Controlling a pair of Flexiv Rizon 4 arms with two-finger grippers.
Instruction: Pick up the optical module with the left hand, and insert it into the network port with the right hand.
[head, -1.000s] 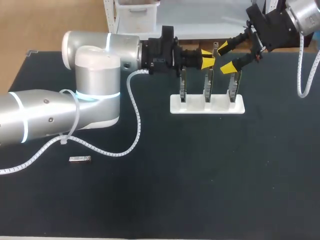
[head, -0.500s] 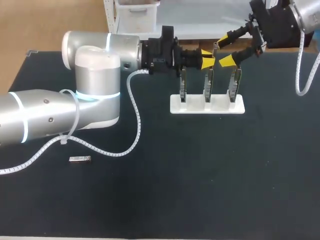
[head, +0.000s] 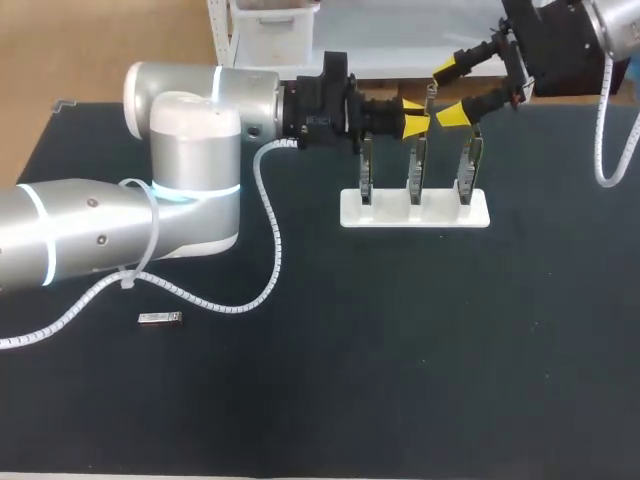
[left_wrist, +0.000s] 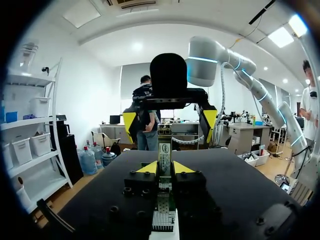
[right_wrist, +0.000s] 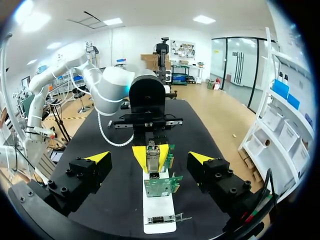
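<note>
My left gripper (head: 415, 118) hangs over the middle card of the stand, shut on a silver optical module (right_wrist: 152, 154) that sticks out from between its yellow tips. In the left wrist view the module (left_wrist: 164, 150) stands upright between the fingers. My right gripper (head: 450, 93) is at the table's far right, facing the left one, open wide with a finger on either side of the module's free end and touching nothing. Three green network cards (head: 413, 170) stand upright in a white stand (head: 415, 208). A second module (head: 160, 318) lies flat near the left arm's base.
My left arm's white cable (head: 268, 250) loops across the dark mat between the arm and the stand. The near half of the table holds nothing else.
My right gripper has risen and drawn back towards the table's far edge, still open. The left arm and the module it holds have not moved.
</note>
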